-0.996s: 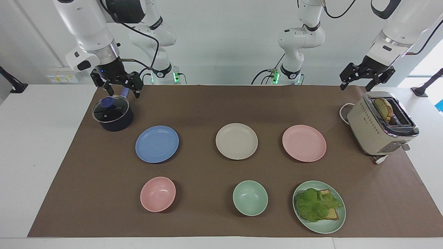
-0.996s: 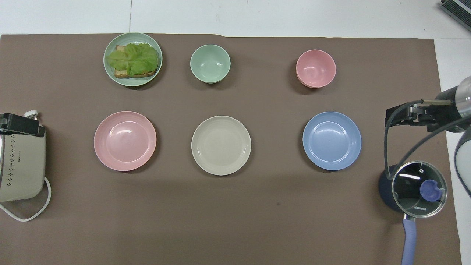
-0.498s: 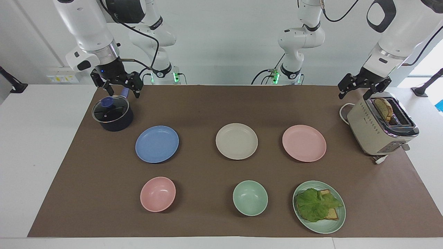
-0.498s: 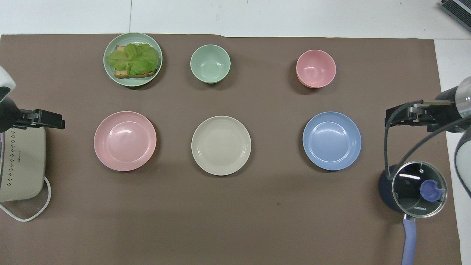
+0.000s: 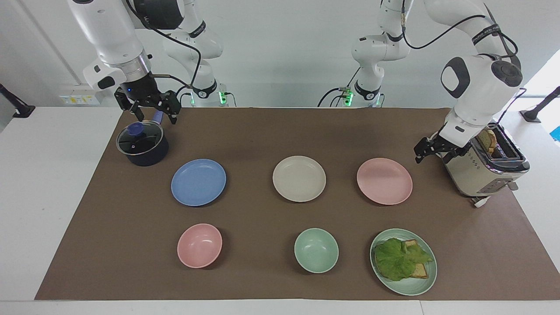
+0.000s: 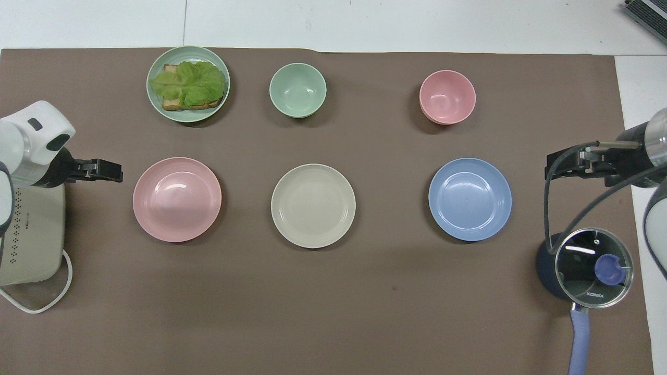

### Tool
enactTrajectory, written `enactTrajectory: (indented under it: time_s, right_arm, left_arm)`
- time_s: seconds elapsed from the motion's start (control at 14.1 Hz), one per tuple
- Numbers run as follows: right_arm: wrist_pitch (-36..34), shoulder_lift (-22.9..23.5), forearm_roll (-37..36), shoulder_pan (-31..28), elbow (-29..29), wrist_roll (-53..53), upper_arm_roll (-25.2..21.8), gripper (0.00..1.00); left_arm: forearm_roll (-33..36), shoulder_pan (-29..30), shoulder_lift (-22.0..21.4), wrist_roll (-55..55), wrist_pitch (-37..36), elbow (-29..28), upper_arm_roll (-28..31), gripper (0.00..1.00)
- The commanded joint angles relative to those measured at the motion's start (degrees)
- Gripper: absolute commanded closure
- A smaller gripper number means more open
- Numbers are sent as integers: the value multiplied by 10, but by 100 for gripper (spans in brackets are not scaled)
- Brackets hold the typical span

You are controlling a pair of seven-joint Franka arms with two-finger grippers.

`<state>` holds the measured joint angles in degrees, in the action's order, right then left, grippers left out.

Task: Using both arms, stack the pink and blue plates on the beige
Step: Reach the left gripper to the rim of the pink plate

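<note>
Three equal plates lie in a row on the brown mat: the pink plate (image 5: 384, 181) (image 6: 177, 199) toward the left arm's end, the beige plate (image 5: 299, 178) (image 6: 313, 205) in the middle, and the blue plate (image 5: 198, 182) (image 6: 470, 199) toward the right arm's end. All three are bare and apart from each other. My left gripper (image 5: 425, 153) (image 6: 112, 170) hangs open and empty, well above the mat between the toaster and the pink plate. My right gripper (image 5: 156, 119) (image 6: 557, 167) waits open and empty above the lidded pot.
A beige toaster (image 5: 477, 170) (image 6: 31, 234) with a slice of bread stands at the left arm's end. A dark pot with a glass lid (image 5: 142, 144) (image 6: 589, 265) stands at the right arm's end. Farther out are a pink bowl (image 5: 199, 245), a green bowl (image 5: 316, 250) and a green plate (image 5: 411, 288) with toast and lettuce.
The left arm has swung down from above the toaster and come toward the pink plate. The right arm and all plates have stayed put.
</note>
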<state>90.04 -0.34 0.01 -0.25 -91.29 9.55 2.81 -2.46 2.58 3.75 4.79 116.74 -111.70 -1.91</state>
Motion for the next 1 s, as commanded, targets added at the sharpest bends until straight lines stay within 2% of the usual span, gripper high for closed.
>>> enactTrajectory:
  time_s: [0.0, 0.21, 0.43, 0.5, 0.64, 0.71, 0.78, 0.85, 0.93]
  right_arm:
    - [7, -11, 13, -6, -11, -13, 1, 0]
    - [6, -12, 12, -7, -11, -15, 0, 0]
    - [5, -12, 13, -6, -11, -14, 1, 0]
    - [6, -12, 12, -6, -10, -15, 1, 0]
    - [0, -12, 13, -6, -11, -15, 1, 0]
    - [-1, -12, 13, -6, -11, -15, 2, 0]
    - [-1, -12, 13, -6, -10, -15, 3, 0]
    - [0, -12, 13, -6, -10, -15, 3, 0]
    - [0, -12, 13, -6, -10, -16, 3, 0]
  left_arm:
    - [5, 3, 21, 9, 87, -54, -2, 0]
    - [5, 1, 44, 9, 153, -96, -2, 0]
    - [5, 0, 44, 20, 176, -128, -2, 0]
    - [5, -4, 48, 22, 176, -128, -2, 8]
    - [5, -5, 49, 21, 175, -130, -2, 39]
    - [5, -2, 49, 20, 174, -130, -2, 68]
    - [5, 2, 49, 22, 171, -129, -3, 91]
    - [5, 2, 50, 22, 169, -125, -3, 100]
    - [5, 2, 50, 22, 168, -124, -3, 100]
